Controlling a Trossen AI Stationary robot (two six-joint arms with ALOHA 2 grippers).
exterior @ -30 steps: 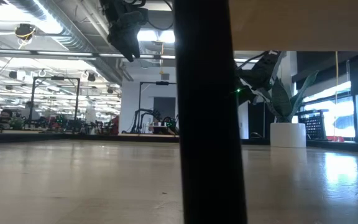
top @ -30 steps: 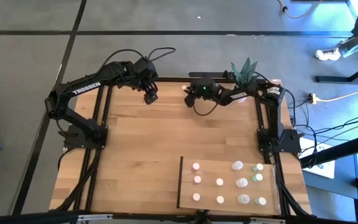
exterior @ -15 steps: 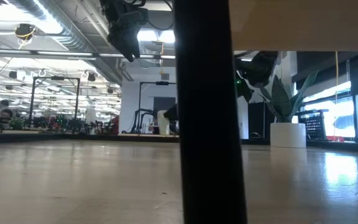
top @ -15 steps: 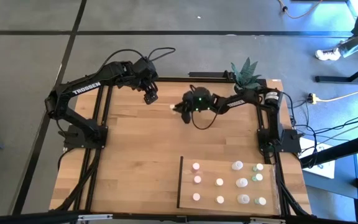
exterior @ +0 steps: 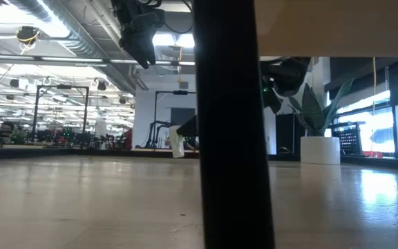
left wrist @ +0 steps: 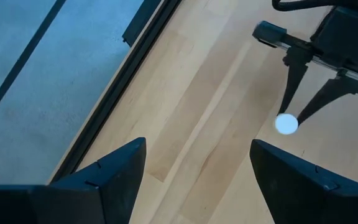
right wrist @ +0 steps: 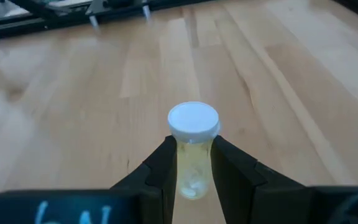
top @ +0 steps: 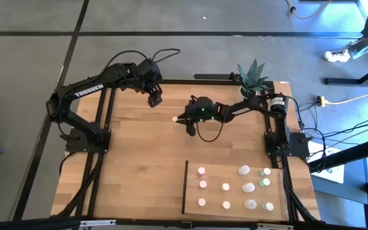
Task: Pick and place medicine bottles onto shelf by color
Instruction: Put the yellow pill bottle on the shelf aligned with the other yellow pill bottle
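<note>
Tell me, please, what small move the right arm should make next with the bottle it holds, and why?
Probably hold it still for the left gripper to approach. The right gripper is shut on a white-capped, pale yellow bottle over bare tabletop, apart from the shelf where the other bottles stand.

Right end effector [top: 179,119]: extended over mid-surface, fingers clamped on a bottle [right wrist: 192,149].
Left end effector [top: 156,99]: raised, fingers spread.

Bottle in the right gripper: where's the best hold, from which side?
Keep the hold shown: the right gripper pinches the bottle on its clear, straight-sided body just under the wider white cap, one finger on each side. The cap overhangs the fingers, which should resist slipping. The left gripper waits apart.
</note>
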